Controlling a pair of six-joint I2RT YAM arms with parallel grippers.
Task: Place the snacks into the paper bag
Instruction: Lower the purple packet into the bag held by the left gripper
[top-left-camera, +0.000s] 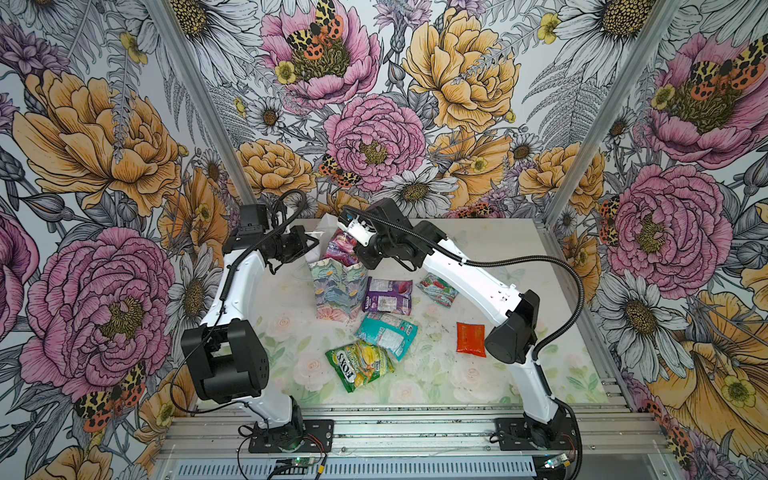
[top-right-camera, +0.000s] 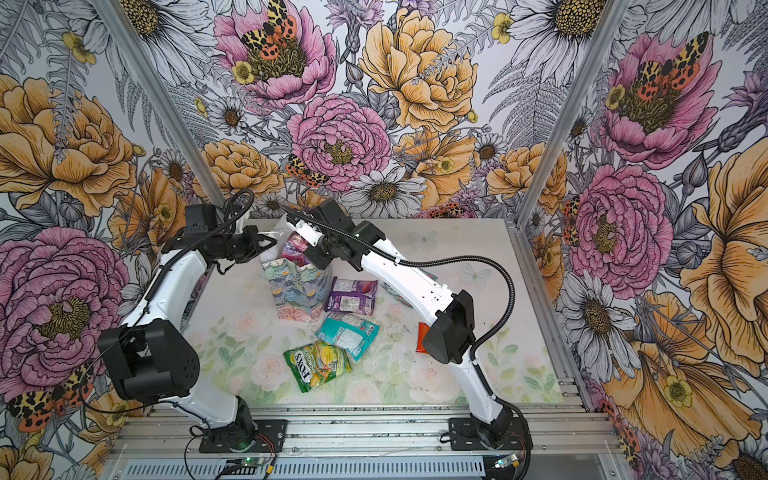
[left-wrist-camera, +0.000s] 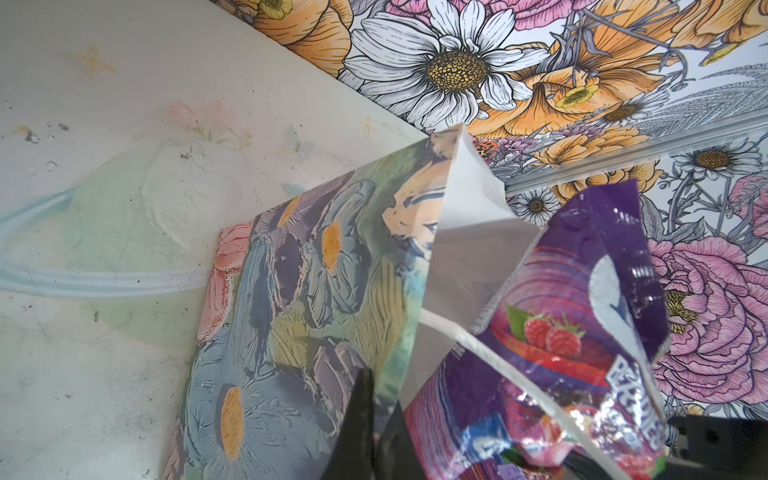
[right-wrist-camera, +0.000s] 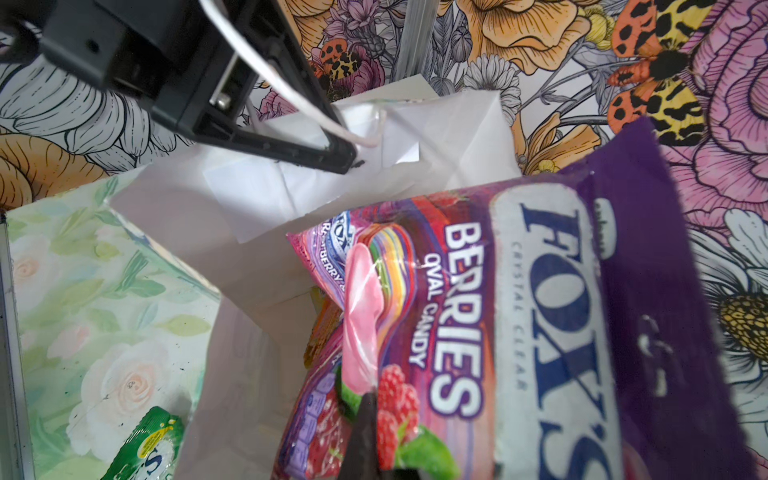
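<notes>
At the back of the bench (top-left-camera: 490, 237), over the mouth of the paper bag (top-left-camera: 337, 291), the right gripper (top-left-camera: 356, 252) is pinched on a purple berries packet (top-left-camera: 341, 247) and hangs it partly into the opening. The left gripper (top-left-camera: 312, 242) is pressed together on the bag's rim on its own side, drawing that wall outward so the mouth stands wide. The step in hand, as I judge it, is dropping this packet, which is over the bag but not let go. The next move calls for lowering it past the rim, clear of the white cord handle (left-wrist-camera: 498, 365), and then spreading the right gripper. The left gripper should hold the rim until the packet is down, since thin paper would likely fold inward. Five snacks lie on the bench: a second purple packet (top-left-camera: 388, 296) just beside the bag, a teal packet (top-left-camera: 386, 336), a green packet (top-left-camera: 359, 365), a red-green packet (top-left-camera: 437, 289) and a red sachet (top-left-camera: 471, 338), the last well apart. Only the right wrist view looks into the bag, showing the left gripper's tips meeting on the white inner wall and an orange edge (right-wrist-camera: 318, 330) down inside. A pink fold beside it may be another packet or part of the held one; I cannot tell which. The left wrist view alone shows the cord crossing in front of the held packet. In a top view the right arm covers most of the red sachet (top-right-camera: 422, 337).
</notes>
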